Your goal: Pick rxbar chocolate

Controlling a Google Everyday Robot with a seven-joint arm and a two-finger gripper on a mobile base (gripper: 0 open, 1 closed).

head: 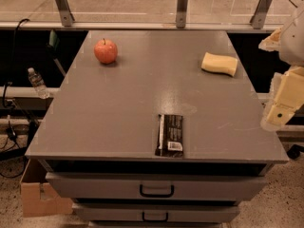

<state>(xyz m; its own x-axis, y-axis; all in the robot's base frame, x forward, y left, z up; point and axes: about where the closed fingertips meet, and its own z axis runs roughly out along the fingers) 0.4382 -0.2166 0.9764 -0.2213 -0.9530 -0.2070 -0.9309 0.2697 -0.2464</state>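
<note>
The rxbar chocolate (170, 135) is a flat black wrapper bar with a pale strip along its left side and a white barcode label at its near end. It lies lengthwise at the front edge of the grey table (118, 108), just right of centre. My gripper (277, 115) hangs at the right edge of the view, beside the table's right side and off its surface. It is well to the right of the bar and holds nothing that I can see.
A red apple (105, 51) sits at the back left of the table. A yellow sponge (219, 63) lies at the back right. Drawers with handles (156, 191) are under the front edge. A cardboard box (40, 194) stands on the floor at left, and a water bottle (37, 82) lies beyond the left side.
</note>
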